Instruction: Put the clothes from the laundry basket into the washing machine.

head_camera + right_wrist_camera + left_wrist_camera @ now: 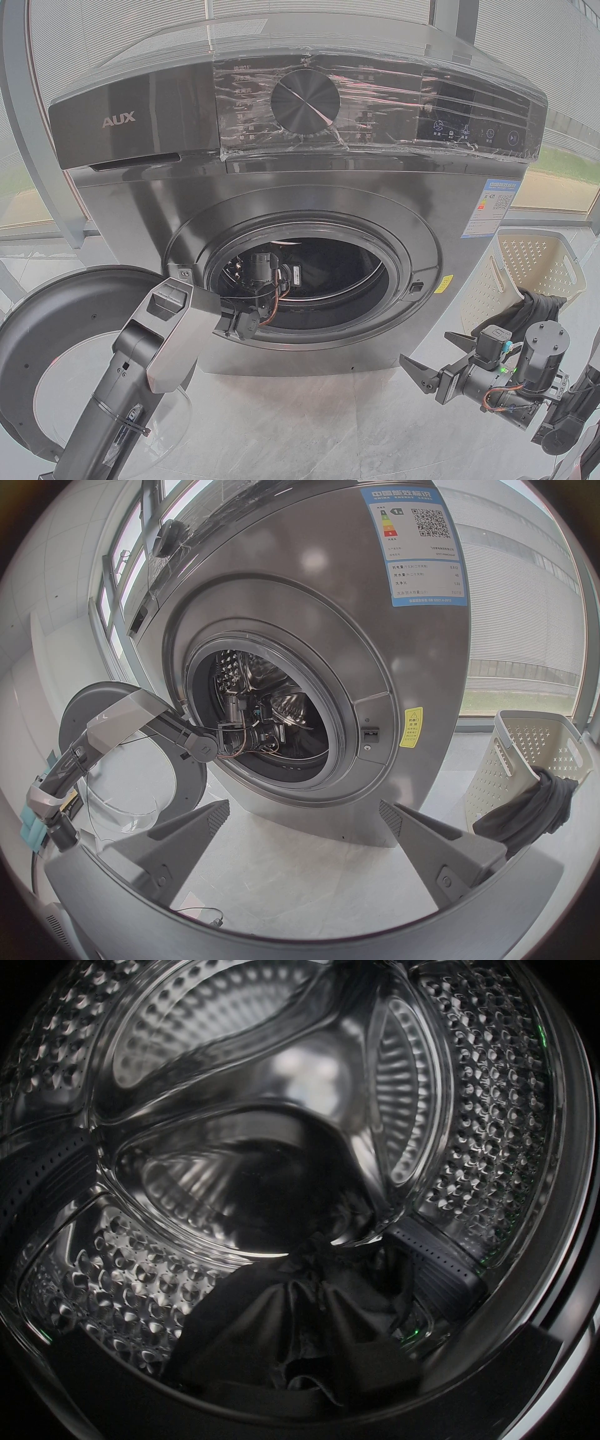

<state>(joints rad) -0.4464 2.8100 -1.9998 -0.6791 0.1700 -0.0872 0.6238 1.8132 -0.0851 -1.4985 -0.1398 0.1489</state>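
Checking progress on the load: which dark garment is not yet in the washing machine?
The dark garment draped over the laundry basket rim, right of the machine; the other garment lies crumpled inside the drum.

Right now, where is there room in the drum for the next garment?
Free: bare dimpled drum wall beside the black garment, and the door opening's right half. Crowded: the opening's left side, where the left arm sits.

Left arm [156,337] extended forward; right gripper [425,347] low, jaws apart.
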